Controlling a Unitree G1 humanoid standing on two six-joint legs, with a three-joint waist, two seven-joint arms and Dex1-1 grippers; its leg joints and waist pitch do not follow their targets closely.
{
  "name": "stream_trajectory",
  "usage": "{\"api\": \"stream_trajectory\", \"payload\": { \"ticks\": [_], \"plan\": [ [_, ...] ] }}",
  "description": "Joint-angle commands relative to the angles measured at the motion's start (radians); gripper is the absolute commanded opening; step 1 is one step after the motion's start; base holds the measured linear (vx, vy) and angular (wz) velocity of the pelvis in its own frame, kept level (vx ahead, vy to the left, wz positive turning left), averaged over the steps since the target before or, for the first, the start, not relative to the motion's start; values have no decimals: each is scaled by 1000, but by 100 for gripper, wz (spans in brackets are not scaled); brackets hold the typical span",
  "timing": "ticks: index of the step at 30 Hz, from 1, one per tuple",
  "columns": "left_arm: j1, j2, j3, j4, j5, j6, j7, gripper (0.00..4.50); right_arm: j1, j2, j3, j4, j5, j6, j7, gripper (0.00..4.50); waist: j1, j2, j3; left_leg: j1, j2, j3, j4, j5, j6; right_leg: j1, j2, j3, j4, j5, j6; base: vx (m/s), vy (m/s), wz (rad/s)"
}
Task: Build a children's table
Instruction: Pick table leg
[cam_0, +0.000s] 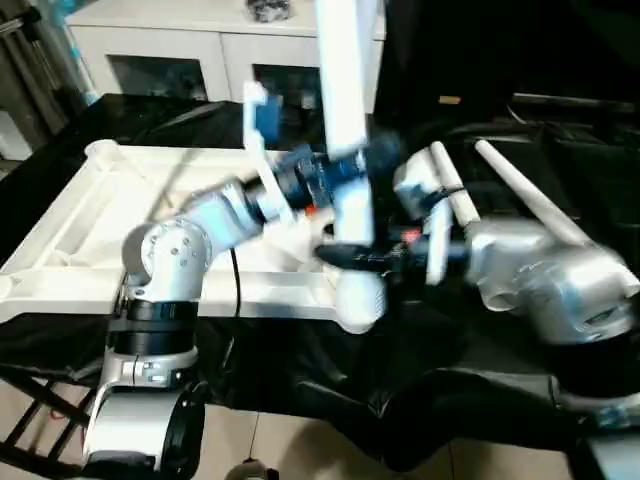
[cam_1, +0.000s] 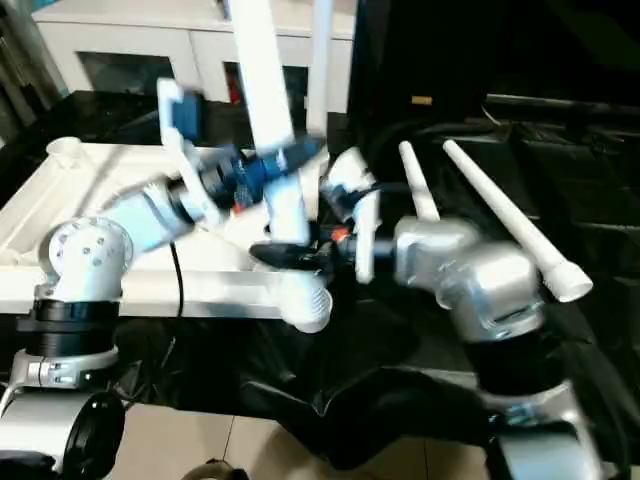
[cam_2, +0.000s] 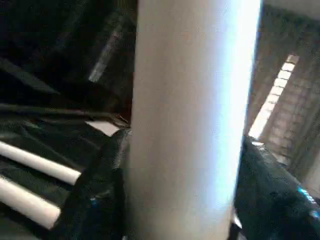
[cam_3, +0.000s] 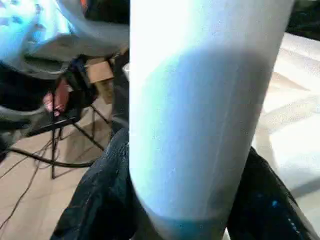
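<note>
Standing at tabletop (cam_0: 70, 240) front corner, leg (cam_0: 345, 110), two spare legs (cam_0: 520, 195) right

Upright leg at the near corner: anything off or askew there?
Nothing damaged. The upright leg stands at the tabletop's near corner socket, leaning slightly, with both tools around it: the left tool higher, the right tool low near the socket. Two spare legs lie on the black cloth.

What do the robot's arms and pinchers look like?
The left arm and right arm are shiny silver with round joints. The left arm's round joint shows small bolts, and a thin black cable hangs by it. Near each wrist there are blue and white parts with a bit of red. The fingers are black and smooth.
</note>
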Motion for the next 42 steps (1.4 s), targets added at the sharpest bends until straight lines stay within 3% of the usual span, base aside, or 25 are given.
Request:
{"api": "stream_trajectory", "payload": {
  "ticks": [1, 5, 10, 11, 14, 20, 21, 27, 32, 42],
  "plan": [
    [-14, -23, 3, -28, 40, -24, 89, 304, -22, 18, -11, -4, -3, -1, -35, 187, -1, -5, -81, 19, 39, -15, -66, -122, -7, 57, -72, 42, -73, -116, -216, 0, 0, 0],
    [-17, -77, 23, -53, 53, -12, 214, 304, -32, 39, -20, -3, -9, -5, -68, 186, 1, -9, -81, 19, 39, -14, -65, -116, -5, 57, -71, 42, -74, -124, -213, 0, 0, 0],
    [-17, -129, 13, -43, 137, -64, 384, 265, -51, 66, -29, 3, -15, -13, -108, 186, 0, -14, -78, 19, 40, -14, -66, -124, -2, 55, -71, 42, -80, -160, -197, 0, 0, 0],
    [-10, -134, 1, -45, 166, -86, 401, 238, -55, 72, -29, 3, -15, -13, -116, 186, 1, -18, -78, 18, 39, -14, -66, -124, -2, 56, -72, 42, -82, -176, -190, 0, 0, 0],
    [0, -131, -20, -47, 192, -94, 405, 223, -59, 78, -25, 3, -21, -17, -127, 186, 2, -18, -78, 16, 39, -14, -67, -110, 1, 55, -72, 42, -81, -179, -171, 0, 0, 0],
    [10, -130, -36, -64, 191, -90, 402, 183, -59, 81, -15, 9, -46, -34, -147, 186, 1, -16, -80, 17, 39, -13, -65, -96, 6, 53, -71, 42, -77, -142, -185, 0, 0, 0],
    [10, -132, -36, -65, 193, -94, 406, 180, -61, 85, -24, 13, -36, -25, -148, 242, 1, -16, -80, 16, 39, -13, -65, -97, 6, 53, -70, 42, -77, -142, -186, 0, 0, 0],
    [1, -125, -41, -58, 184, -97, 385, 179, -73, 66, -59, 44, -17, 21, -146, 299, 0, -15, -79, 19, 38, -13, -66, -111, -1, 52, -70, 42, -80, -167, -180, 0, 0, 0],
    [-5, -107, -67, -69, 163, -74, 323, 179, -65, -38, -6, 47, -16, 56, -29, 301, 5, -19, -80, 16, 39, -13, -64, -93, 10, 56, -71, 42, -75, -127, -185, 0, 0, 0],
    [-4, -107, -64, -83, 123, -49, 294, 179, -63, -75, 45, 68, -25, 75, 20, 301, 4, -24, -79, 16, 40, -12, -62, -96, 21, 55, -72, 42, -77, -152, -203, 0, 0, 0]
  ]
}}
